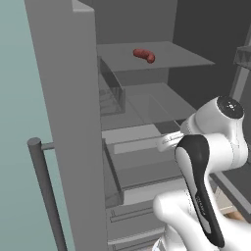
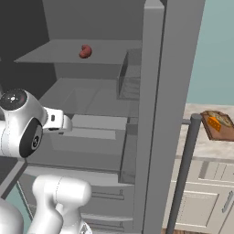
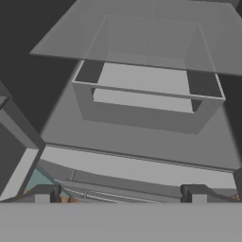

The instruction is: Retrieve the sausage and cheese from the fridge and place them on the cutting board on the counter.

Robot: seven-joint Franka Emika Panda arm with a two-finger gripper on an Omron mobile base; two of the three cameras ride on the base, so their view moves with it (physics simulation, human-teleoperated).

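The fridge (image 1: 68, 98) stands open. The reddish-brown sausage (image 1: 144, 55) lies on its upper shelf, also seen as a small red lump (image 2: 85, 51) from the right side. My gripper (image 3: 120, 194) is open, its fingertips (image 3: 42, 194) far apart with nothing between them. It faces the lower shelves and a clear drawer (image 3: 146, 99), well below the sausage. The hand (image 2: 59, 121) reaches into the fridge at mid height. The orange cheese (image 2: 215, 122) rests on the brown cutting board (image 2: 211, 134) on the pale counter (image 2: 205, 148) at the right.
The open fridge doors flank the arm, with a bar handle (image 1: 46, 191) on the left and another bar handle (image 2: 185, 169) on the right. A clear door bin (image 2: 130, 82) hangs inside the right door. Cream cabinet fronts (image 2: 201, 201) sit under the counter.
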